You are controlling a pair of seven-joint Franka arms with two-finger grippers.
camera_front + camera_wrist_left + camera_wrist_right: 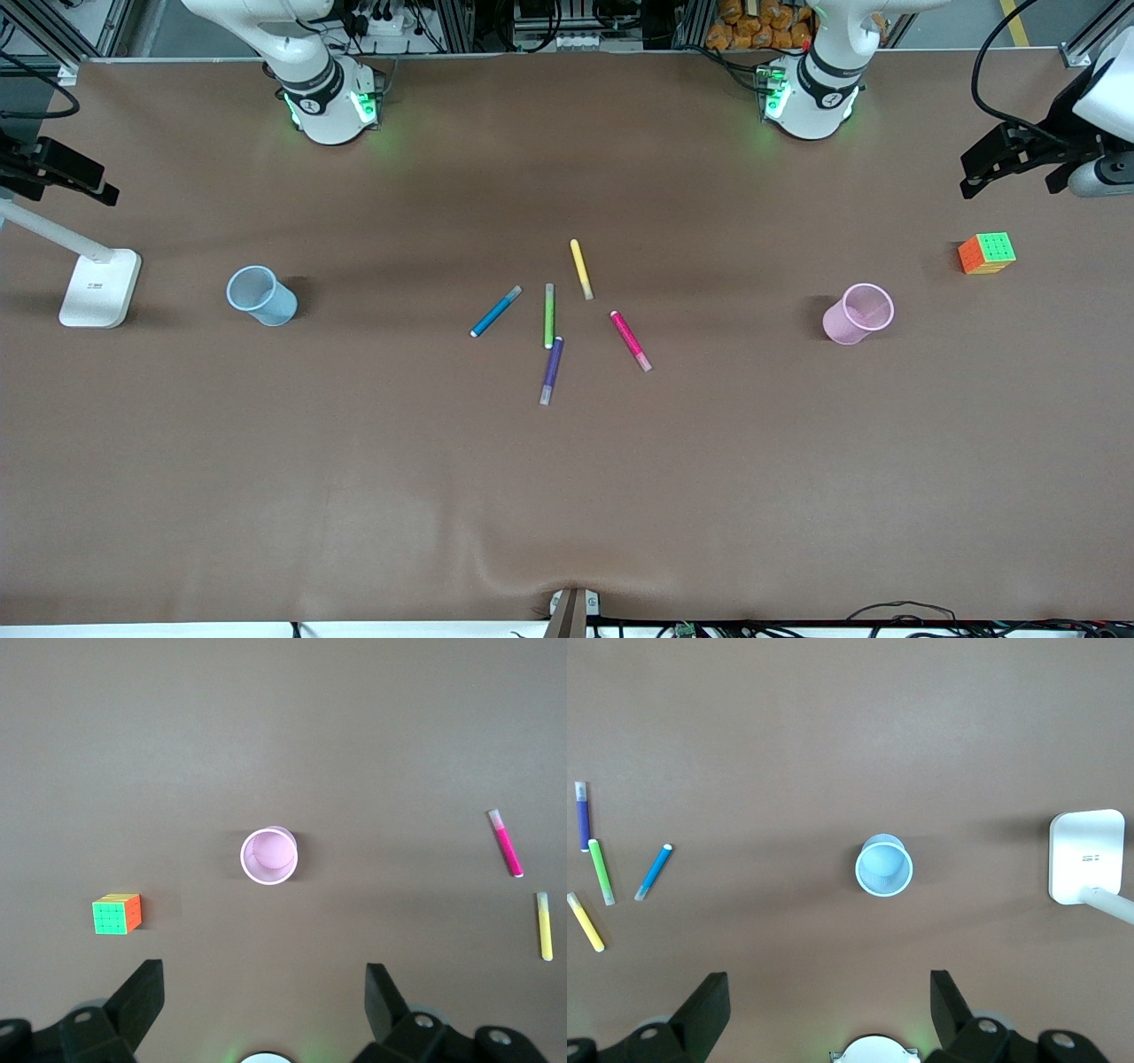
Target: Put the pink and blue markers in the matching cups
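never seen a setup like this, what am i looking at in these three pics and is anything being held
These are two robot arms bolted to one brown table. The wide picture comes from a high camera facing them; the other two come from cameras on each arm's wrist, looking straight down.

The dark prongs low in each wrist picture are that arm's fingers: the left gripper hangs open over the pink cup, the right gripper open over the blue cup. Neither holds anything.

Mid-table lie five markers: the blue marker, pink marker, green marker, yellow marker and purple marker. A colour cube sits at the left arm's end and a white stand at the right arm's end.
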